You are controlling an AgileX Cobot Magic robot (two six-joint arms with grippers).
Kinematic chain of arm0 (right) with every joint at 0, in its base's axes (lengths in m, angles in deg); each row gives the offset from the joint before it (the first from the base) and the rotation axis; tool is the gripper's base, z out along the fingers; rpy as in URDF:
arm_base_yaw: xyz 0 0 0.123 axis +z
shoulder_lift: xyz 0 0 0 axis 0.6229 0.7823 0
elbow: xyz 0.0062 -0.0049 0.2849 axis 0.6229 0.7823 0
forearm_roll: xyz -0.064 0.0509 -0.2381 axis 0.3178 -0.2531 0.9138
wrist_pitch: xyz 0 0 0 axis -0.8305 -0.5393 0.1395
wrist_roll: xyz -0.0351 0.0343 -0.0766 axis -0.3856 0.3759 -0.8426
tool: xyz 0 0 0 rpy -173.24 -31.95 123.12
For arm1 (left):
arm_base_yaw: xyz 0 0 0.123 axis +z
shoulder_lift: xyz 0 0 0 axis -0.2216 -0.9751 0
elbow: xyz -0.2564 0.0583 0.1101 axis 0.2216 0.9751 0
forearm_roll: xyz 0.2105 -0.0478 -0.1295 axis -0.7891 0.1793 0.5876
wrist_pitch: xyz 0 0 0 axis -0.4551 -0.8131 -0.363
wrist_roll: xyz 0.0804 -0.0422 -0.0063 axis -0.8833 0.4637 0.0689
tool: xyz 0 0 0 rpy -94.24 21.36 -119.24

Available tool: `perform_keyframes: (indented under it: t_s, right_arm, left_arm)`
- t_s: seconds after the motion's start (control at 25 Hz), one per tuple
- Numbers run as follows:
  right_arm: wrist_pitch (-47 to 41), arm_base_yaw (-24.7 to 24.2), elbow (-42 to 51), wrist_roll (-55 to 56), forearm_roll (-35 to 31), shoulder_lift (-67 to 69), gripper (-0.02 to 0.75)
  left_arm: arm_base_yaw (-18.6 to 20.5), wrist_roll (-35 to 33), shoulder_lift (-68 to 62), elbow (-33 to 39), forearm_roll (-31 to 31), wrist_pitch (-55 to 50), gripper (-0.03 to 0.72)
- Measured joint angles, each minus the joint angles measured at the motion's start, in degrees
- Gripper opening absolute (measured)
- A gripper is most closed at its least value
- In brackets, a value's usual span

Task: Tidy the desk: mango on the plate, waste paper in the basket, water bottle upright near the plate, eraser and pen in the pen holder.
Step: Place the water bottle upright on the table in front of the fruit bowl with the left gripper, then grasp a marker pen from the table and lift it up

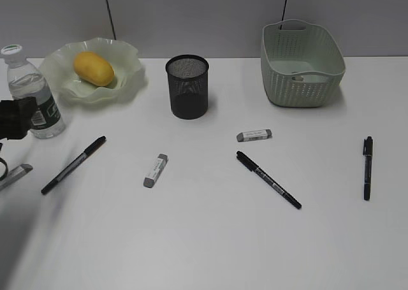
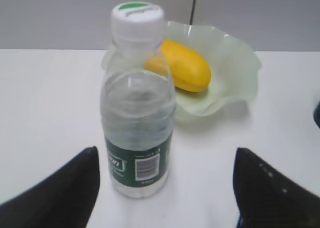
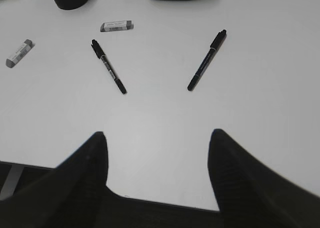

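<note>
The water bottle [image 2: 137, 112] stands upright just left of the plate [image 2: 230, 72], and the mango [image 2: 185, 65] lies on that plate. My left gripper [image 2: 166, 153] is open, its fingers apart on either side of the bottle without touching it. My right gripper [image 3: 158, 133] is open over bare desk [image 1: 210, 239]. Three pens [image 1: 73, 164] [image 1: 268, 180] [image 1: 367, 167] and three erasers [image 1: 155, 170] [image 1: 254, 135] lie flat on the desk. The pen holder [image 1: 187, 86] stands at the back centre. The waste paper [image 1: 298, 77] shows only as a small white lump inside the basket [image 1: 301, 64].
The left arm's black body [image 1: 14, 118] sits at the left edge, in front of the bottle. A grey partition wall runs behind the desk. The desk's front edge shows just below the right gripper in the right wrist view.
</note>
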Motion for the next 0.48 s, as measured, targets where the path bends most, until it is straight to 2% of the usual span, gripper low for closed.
perform_keyframes:
  t_s: [0.12, 0.28, 0.48]
  right_arm:
    - [0.0, 0.0, 0.0, 0.0, 0.0, 0.0, 0.501]
    - [0.01, 0.0, 0.0, 0.0, 0.0, 0.0, 0.501]
    - [0.06, 0.0, 0.0, 0.0, 0.0, 0.0, 0.501]
  left_arm:
    - [0.0, 0.0, 10.75, -1.21, -2.28, -17.32, 0.627]
    - [-0.06, 0.0, 24.98, -7.29, -2.76, -45.05, 0.617]
    - [-0.17, -0.87, 34.5, -16.95, 1.51, -80.42, 0.596]
